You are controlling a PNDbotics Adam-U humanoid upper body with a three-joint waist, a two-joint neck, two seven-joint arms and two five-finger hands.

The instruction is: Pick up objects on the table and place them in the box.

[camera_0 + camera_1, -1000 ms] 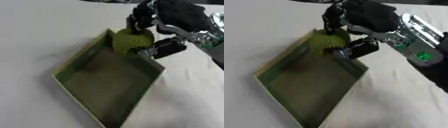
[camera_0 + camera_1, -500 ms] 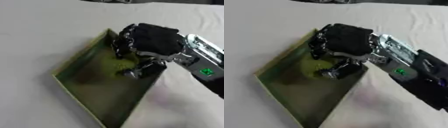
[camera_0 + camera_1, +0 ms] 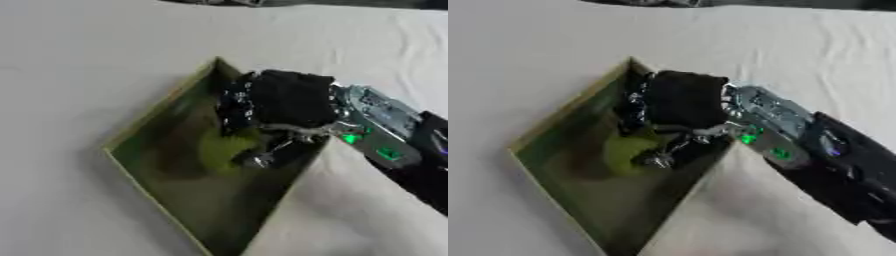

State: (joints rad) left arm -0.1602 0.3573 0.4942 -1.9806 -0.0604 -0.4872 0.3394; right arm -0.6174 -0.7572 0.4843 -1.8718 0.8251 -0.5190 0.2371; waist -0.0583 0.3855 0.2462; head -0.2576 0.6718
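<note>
While the right hand (image 3: pixel 284 100) is lowered into the box (image 3: pixel 149 125), we note a rounded yellow-green object (image 3: pixel 226 147) just beneath its fingers, low inside the box and nearer the far corner than the near one. The thumb and fingers curve down around the object's upper side. We read this as the hand clasping it, though motion blur hides the contact points and whether the object already rests on the box floor.

Handling, as a judgement: the object looks light and roughly ball-shaped. Its surface reads matte rather than glossy, so we expect it to be more grippy than slippery. We cannot tell whether it is soft or rigid. A wrap from above, thumb opposing fingers across its widest part, seems the sensible hold. It appears unlikely to break if let go low over the floor.

Orientation: we see no clear long axis on the object, and it points nowhere in particular. The box sits as a diamond on the white tabletop (image 3: pixel 79 60), with one corner toward the far edge and one toward the near edge.

The left hand shows in neither view.
</note>
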